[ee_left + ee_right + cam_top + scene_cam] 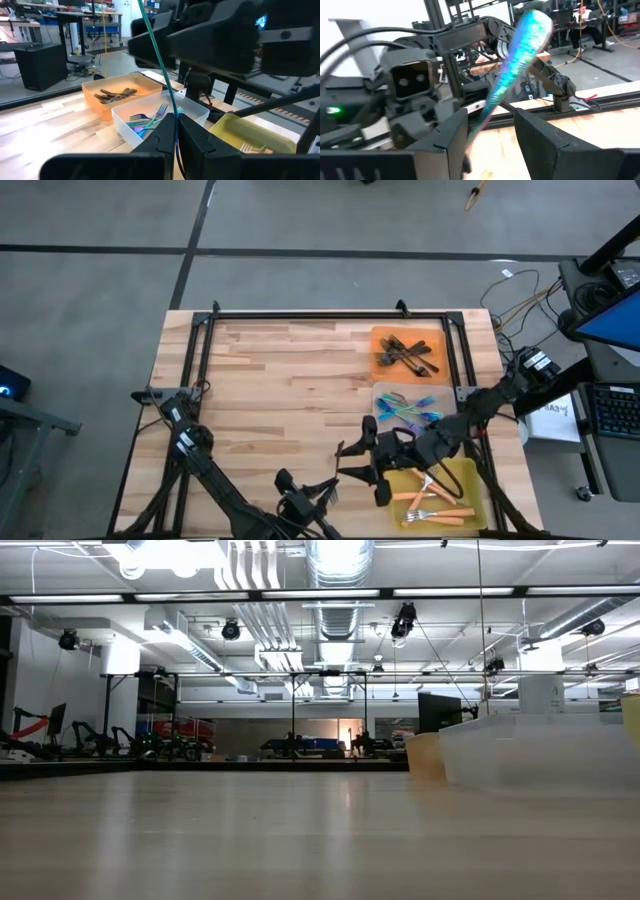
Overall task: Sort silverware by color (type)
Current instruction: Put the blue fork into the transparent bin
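Sorting looks nearly finished: dark forks [405, 355] lie in the orange tray [378, 338] at 1 o'clock, blue forks [410, 410] in the clear tray [381, 392], orange forks [432, 505] in the yellow tray [470, 475] at 5 o'clock. The left tool [176, 131] is clamped on one thin teal fork [159, 60]; the right tool [490, 131], fingers apart, straddles its handle.

Dark grey forks [405, 356] fill an orange tray [380, 336]; iridescent blue-teal forks [410, 410] lie in a clear tray [384, 391]; orange-handled forks [432, 502] rest in a yellow tray [472, 476] on the pale striped-wood worktop [280, 390].
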Robot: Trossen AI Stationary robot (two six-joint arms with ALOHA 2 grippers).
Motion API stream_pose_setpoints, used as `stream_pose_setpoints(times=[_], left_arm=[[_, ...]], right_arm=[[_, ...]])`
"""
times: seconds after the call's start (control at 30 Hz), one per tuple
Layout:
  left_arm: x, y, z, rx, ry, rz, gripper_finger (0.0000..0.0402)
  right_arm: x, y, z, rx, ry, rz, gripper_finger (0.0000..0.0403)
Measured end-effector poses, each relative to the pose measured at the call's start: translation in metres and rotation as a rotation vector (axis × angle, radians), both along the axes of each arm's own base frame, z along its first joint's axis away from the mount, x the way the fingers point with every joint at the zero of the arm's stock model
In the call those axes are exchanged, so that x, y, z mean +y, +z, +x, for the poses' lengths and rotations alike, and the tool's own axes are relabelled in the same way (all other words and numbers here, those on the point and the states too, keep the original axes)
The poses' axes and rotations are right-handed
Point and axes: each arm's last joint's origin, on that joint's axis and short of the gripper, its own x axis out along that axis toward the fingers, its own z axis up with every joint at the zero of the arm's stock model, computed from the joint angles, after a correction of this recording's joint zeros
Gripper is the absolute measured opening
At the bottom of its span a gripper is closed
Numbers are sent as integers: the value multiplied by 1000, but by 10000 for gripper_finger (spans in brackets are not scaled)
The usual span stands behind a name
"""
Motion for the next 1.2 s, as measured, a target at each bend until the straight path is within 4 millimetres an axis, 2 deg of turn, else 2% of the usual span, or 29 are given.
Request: stream_pose_setpoints(times=[0.2, 0.33, 0.6, 0.97, 1.2], left_arm=[[-2, 1, 2, 18, -7, 23, 0], [-1, 1, 3, 19, -6, 23, 0], [5, 0, 9, 46, -4, 6, 0], [10, 0, 11, 72, 6, 36, 4], [14, -2, 8, 115, 13, 91, 53]], right_arm=[[-4, 1, 2, -4, -10, -1, 145], [-4, 1, 2, -5, -9, 0, 125], [-2, 2, 2, -16, 41, -8, 20], [-2, 2, 2, -18, 48, -10, 10], [-4, -2, 2, 36, 7, -54, 7]])
